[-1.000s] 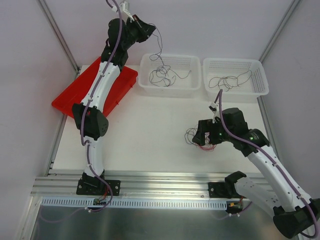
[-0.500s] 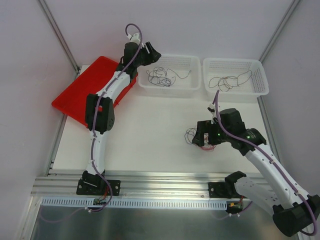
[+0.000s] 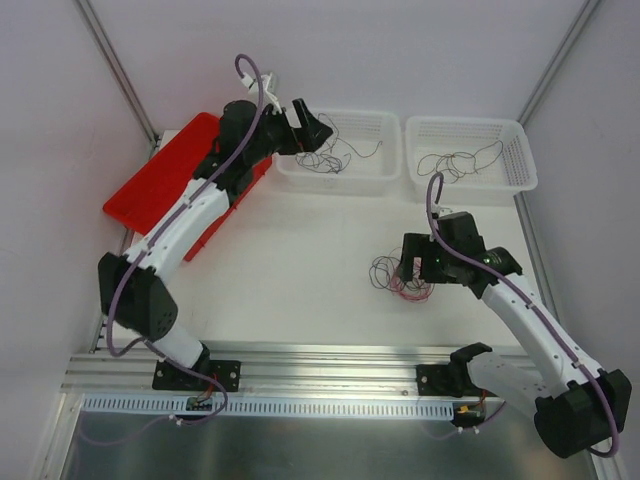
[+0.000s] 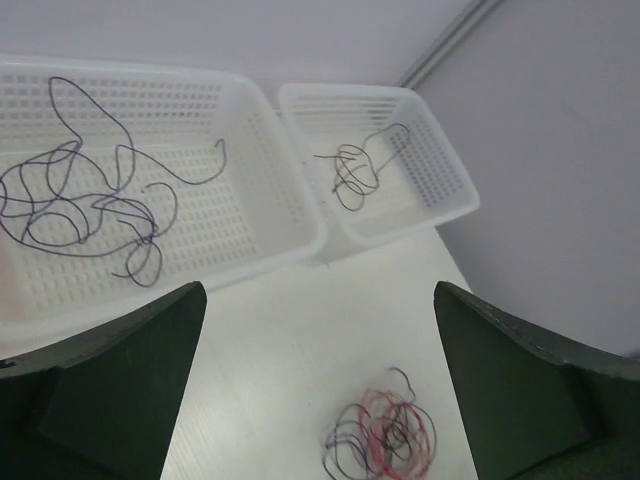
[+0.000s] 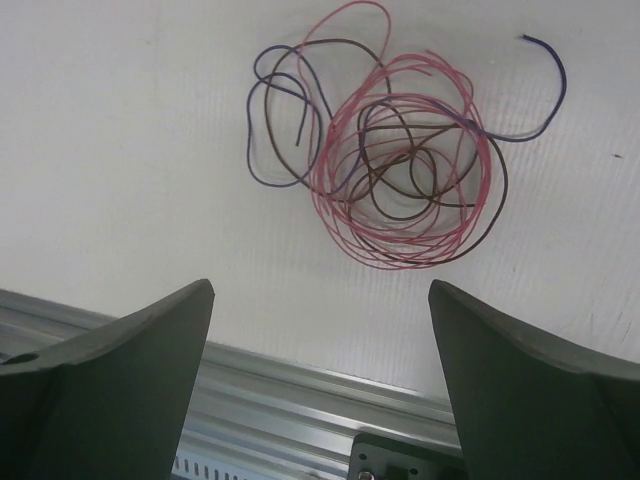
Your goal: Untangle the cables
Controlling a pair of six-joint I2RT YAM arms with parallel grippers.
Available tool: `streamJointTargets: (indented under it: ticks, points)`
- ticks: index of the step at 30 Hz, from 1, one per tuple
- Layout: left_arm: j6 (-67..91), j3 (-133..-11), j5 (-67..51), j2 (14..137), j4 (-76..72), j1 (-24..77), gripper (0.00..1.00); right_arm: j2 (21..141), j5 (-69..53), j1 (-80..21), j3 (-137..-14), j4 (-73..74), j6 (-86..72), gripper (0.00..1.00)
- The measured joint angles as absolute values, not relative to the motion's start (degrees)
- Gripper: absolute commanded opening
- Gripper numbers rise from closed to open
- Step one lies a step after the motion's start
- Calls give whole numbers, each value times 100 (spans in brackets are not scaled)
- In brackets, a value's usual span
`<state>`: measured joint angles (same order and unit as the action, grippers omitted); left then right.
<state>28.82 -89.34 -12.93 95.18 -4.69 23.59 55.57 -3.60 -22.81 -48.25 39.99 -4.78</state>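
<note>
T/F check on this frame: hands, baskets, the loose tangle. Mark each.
1. The left hand and the right hand are both open and empty. True.
2. The pink-and-dark tangle lies in a basket. False: it lies on the table, below the right hand.
3. The left basket holds a purple cable; the right basket holds a dark cable. True.
4. The red tray sits right of the baskets. False: it sits left of them.
5. The left hand is over the right basket. False: it is at the left basket's left end.
</note>
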Motion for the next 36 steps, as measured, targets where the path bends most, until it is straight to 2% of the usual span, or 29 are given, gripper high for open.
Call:
streamJointTargets:
  ticks: [8, 16, 20, 27, 31, 36]
  points:
    - [2910, -6525, -1273, 7063, 222, 2967, 99, 6420, -25, -2095, -4436, 3535, -913, 85]
    - [3441, -4403, -1247, 5769, 1131, 3225, 98, 7609, -298, -2145, -4158, 2762, -1205, 75]
    - [3765, -3828, -1194, 5234, 1321, 3269, 97, 8160, -427, -2663, -4294, 2545, -1369, 72]
    - [3997, -3653, -1140, 5194, 1330, 3345, 95, 8652, -805, -3988, -4875, 2305, -1625, 68]
    - [4029, -3677, -1122, 5570, 1321, 3474, 92, 8420, -661, -4123, -5089, 2421, -1594, 63]
    - [4040, -4007, -1055, 6375, 1343, 3785, 87, 7695, 172, -4084, -5229, 2858, -1424, 54]
